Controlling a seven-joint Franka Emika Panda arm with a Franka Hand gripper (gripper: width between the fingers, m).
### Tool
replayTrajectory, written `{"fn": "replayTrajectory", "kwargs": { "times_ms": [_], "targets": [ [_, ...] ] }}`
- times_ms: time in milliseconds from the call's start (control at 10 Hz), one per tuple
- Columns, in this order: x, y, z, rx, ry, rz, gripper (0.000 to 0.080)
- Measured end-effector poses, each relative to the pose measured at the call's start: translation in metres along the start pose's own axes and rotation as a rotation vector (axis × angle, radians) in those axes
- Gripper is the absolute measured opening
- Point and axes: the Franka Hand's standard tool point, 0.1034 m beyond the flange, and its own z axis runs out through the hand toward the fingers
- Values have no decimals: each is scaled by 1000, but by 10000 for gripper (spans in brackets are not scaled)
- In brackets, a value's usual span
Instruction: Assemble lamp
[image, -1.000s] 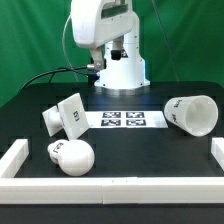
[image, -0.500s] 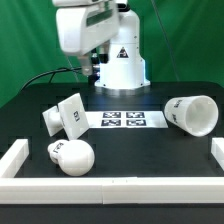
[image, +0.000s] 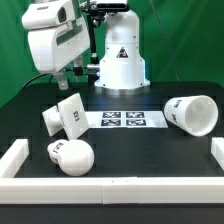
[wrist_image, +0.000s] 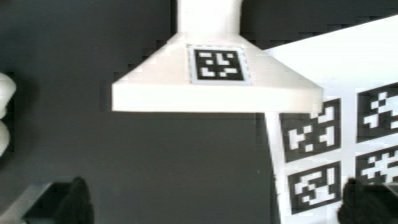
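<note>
The fingers (wrist_image: 54, 203) stand wide apart and empty, hanging above the lamp base (image: 68, 115); the base sits on the tabletop (image: 135, 155) at the exterior view's left, its corner at the end of the marker board (image: 125, 121), though whether it touches or overlaps the board I cannot tell. The bulb (image: 72, 157) lies nearer the camera than the base, near the white rail (image: 18, 158). The shade (image: 192, 113) lies on its side well apart at the exterior view's right; its open mouth shows nothing inside. The parts look like hard, light, smooth plastic, so probably stiff and a little slippery. The base's flat opposite sides seem the safest hold; the round bulb would likely roll or slip if pinched off-centre.
</note>
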Motion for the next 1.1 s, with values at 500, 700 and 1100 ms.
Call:
{"fn": "replayTrajectory", "kwargs": {
  "times_ms": [500,700,1100],
  "targets": [
    [-33,-10,10,4,67,153,700],
    [-36,-8,13,21,71,165,700],
    [-43,-10,27,29,75,159,700]
  ]
}}
